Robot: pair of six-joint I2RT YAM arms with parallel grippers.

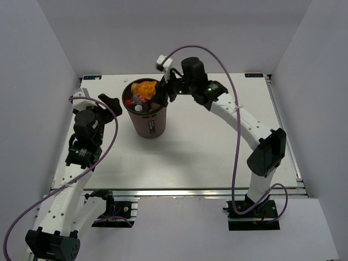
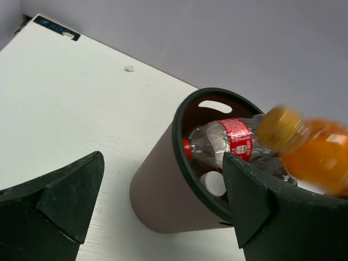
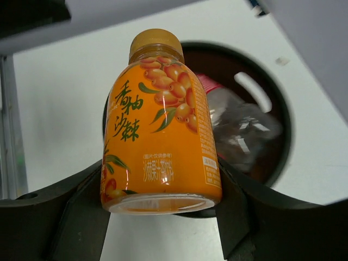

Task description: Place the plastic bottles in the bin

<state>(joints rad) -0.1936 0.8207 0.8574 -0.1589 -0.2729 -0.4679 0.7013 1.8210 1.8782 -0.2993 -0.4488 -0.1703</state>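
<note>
My right gripper [image 1: 162, 92] [image 3: 160, 185] is shut on an orange bottle [image 1: 145, 90] [image 3: 157, 125] and holds it cap-forward, just above the mouth of the maroon bin [image 1: 148, 124] [image 3: 283, 125]. The same bottle shows blurred at the bin's rim in the left wrist view [image 2: 315, 155]. Inside the bin [image 2: 157, 190] lie a clear bottle with a red label and red cap [image 2: 228, 138] [image 3: 242, 128] and a white cap [image 2: 213, 184]. My left gripper [image 1: 107, 103] [image 2: 163, 163] is open and empty, to the left of the bin.
The bin stands upright at the back of the white table [image 1: 206, 147], left of centre. Grey walls close in the left, back and right sides. A small white scrap [image 2: 129, 68] lies on the table behind the bin.
</note>
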